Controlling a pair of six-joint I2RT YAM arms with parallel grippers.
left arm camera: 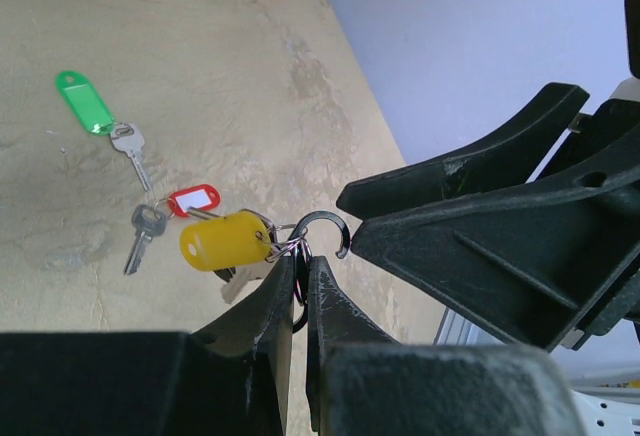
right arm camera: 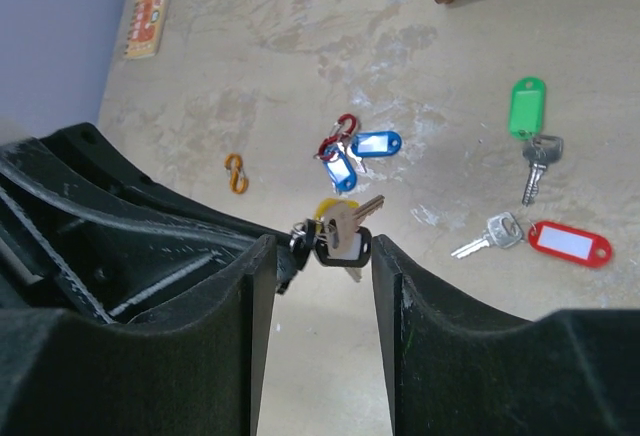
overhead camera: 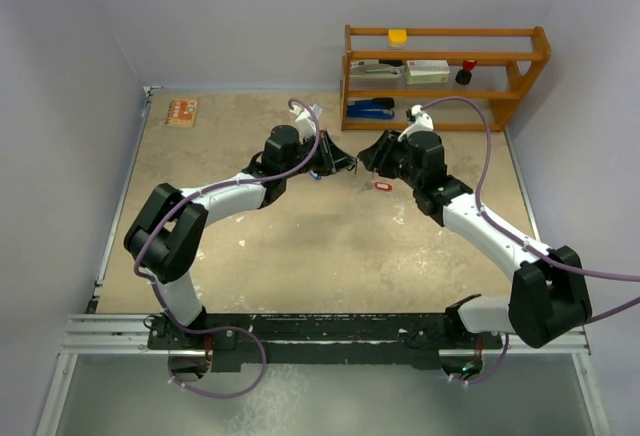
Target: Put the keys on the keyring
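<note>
My left gripper (left arm camera: pixel 300 261) is shut on the black hook-shaped keyring (left arm camera: pixel 325 224), held above the table. A yellow-tagged key (left arm camera: pixel 225 241) and a black-framed tagged key (right arm camera: pixel 345 248) hang from it. My right gripper (right arm camera: pixel 322 246) meets it from the other side. Its jaws are half closed, with the black tag between the fingertips, against the right one. I cannot tell whether it is pinched. On the table lie a green-tagged key (right arm camera: pixel 527 106), a red-tagged key (right arm camera: pixel 570 241) and two blue-tagged keys (right arm camera: pixel 377 143). In the top view both grippers (overhead camera: pixel 353 163) meet at mid-table.
A small orange clip (right arm camera: pixel 235 173) and a red clip (right arm camera: pixel 340 131) lie on the table near the blue tags. A wooden shelf (overhead camera: pixel 440 76) with office items stands at the back right. An orange card (overhead camera: pixel 181 112) lies at the back left.
</note>
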